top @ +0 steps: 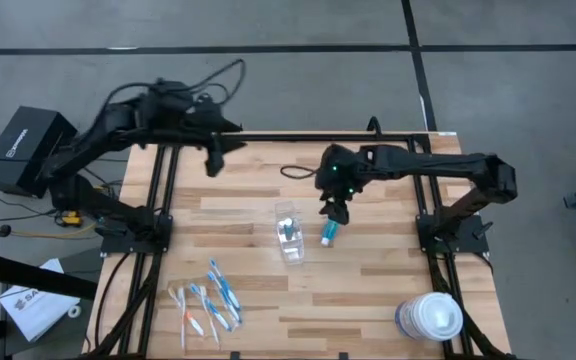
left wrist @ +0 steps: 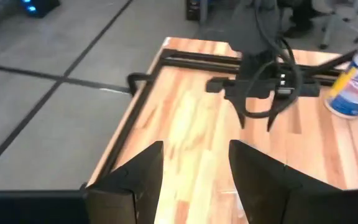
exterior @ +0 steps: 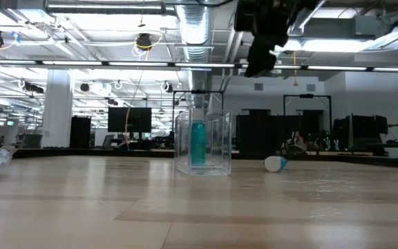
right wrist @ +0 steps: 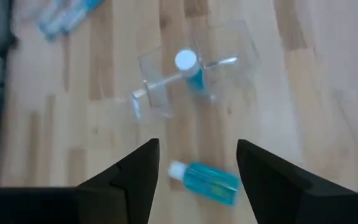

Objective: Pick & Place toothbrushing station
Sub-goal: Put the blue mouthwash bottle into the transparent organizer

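Butcher-block table [top: 368, 290]: one teal tube [right wrist: 209, 180] lies flat just beside the clear plastic cup [top: 289, 232].
Right gripper [top: 334, 212] is hovered above it, spread and empty; left gripper [top: 214, 160] is moving, also spread. Light, slick, squashy — best pinched mid-body.

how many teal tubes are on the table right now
2. One teal tube stands upright inside the clear cup near the table's middle. The other tube lies on its side on the wood beside the cup, below the open right gripper.
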Robot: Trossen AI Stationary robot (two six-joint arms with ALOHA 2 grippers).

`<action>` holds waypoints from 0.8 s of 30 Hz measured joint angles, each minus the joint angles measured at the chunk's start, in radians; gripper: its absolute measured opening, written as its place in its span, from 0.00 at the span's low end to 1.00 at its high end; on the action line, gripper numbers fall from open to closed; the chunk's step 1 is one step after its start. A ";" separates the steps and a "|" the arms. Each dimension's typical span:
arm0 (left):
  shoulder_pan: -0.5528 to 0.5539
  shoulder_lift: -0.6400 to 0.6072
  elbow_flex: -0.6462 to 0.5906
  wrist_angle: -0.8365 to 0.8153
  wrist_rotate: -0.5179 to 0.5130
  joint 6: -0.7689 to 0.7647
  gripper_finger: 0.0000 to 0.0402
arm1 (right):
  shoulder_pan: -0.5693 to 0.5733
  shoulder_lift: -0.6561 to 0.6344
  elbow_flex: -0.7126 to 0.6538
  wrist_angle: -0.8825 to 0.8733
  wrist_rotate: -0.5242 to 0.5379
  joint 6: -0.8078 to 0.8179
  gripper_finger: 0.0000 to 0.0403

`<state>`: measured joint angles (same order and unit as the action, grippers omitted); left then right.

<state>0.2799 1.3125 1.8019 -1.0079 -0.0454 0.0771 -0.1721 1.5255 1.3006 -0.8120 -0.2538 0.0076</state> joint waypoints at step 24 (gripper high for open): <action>0.011 0.280 0.001 0.048 0.036 0.007 0.46 | 0.033 0.075 -0.167 -0.114 0.018 -0.316 0.48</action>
<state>0.2913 1.5921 1.8027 -0.9597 -0.0093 0.0837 -0.1393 1.6005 1.1336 -0.9264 -0.2361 -0.3088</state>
